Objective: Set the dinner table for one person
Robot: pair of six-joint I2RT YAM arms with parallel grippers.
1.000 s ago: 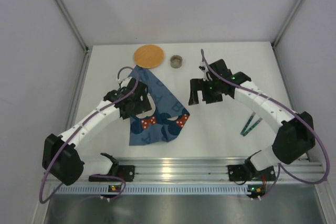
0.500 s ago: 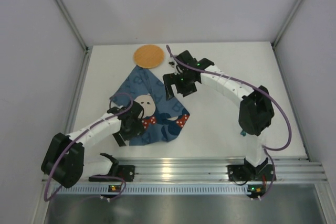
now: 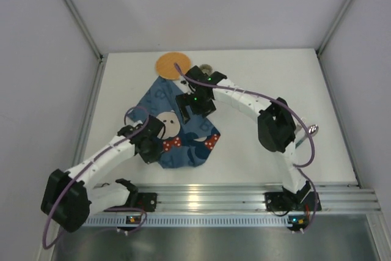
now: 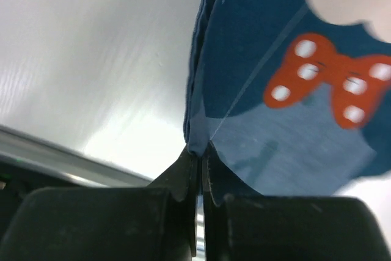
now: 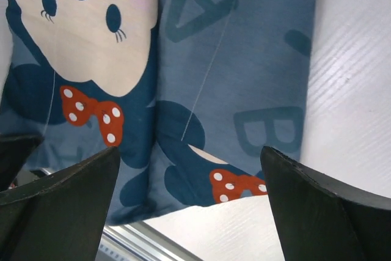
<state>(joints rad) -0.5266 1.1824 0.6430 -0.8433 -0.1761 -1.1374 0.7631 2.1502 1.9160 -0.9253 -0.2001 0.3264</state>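
Observation:
The white dinner table (image 3: 263,84) carries a dark blue cloth mat (image 3: 189,136) printed with a bear face and red bows, lying creased left of centre. My left gripper (image 3: 151,150) is at the mat's near-left edge. In the left wrist view its fingertips (image 4: 198,151) are shut on a folded edge of the mat (image 4: 287,120). My right gripper (image 3: 194,107) hovers over the mat's far part. Seen from the right wrist, that gripper (image 5: 189,194) stands wide open above the mat (image 5: 232,59), with nothing between its fingers.
An orange round coaster (image 3: 170,64) lies at the far edge, and a small metal cup (image 3: 206,67) peeks out behind the right arm. A spoon's end (image 3: 312,130) shows right of the right arm. The aluminium rail (image 3: 208,197) runs along the near edge.
The left gripper moved toward the near-left edge of the mat and shut on it. The right arm swung left over the mat, staying open. The mat has spread wider.

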